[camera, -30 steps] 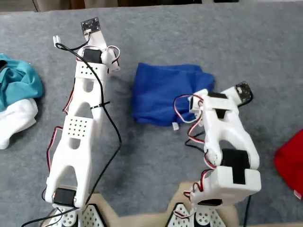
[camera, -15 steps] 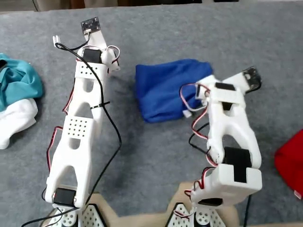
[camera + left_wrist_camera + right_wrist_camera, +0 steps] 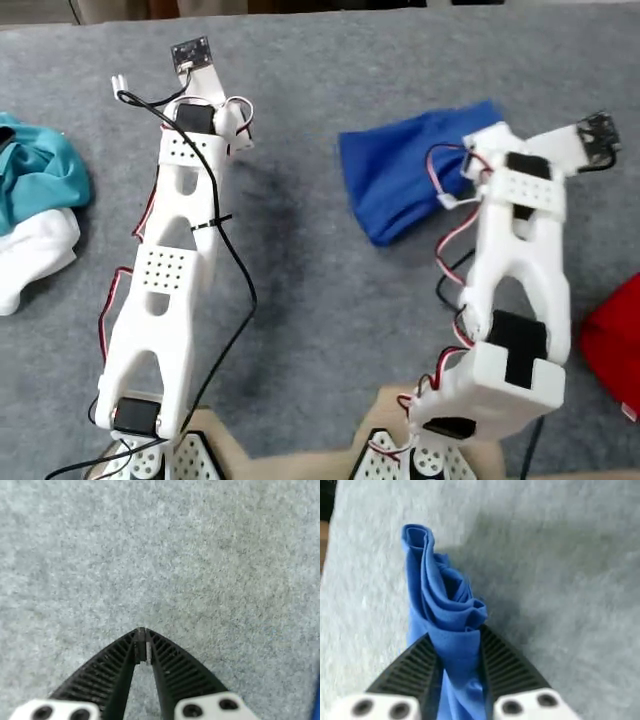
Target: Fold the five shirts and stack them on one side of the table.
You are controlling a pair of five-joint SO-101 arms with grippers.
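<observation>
The blue shirt [image 3: 400, 180] is pinched, bunched, by the right tool [image 3: 455, 635]; its folds could be lost if it is dragged. The left tool [image 3: 141, 636], left of it, is closed and empty.

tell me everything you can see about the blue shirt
The blue shirt is plain, bright blue soft cloth, folded into a compact bundle with layered, rumpled edges. It hangs above the grey felt-like table cover, right of the middle and tilted. The right gripper is shut on one end, its black ribbed fingers pinching bunched folds between them.
</observation>
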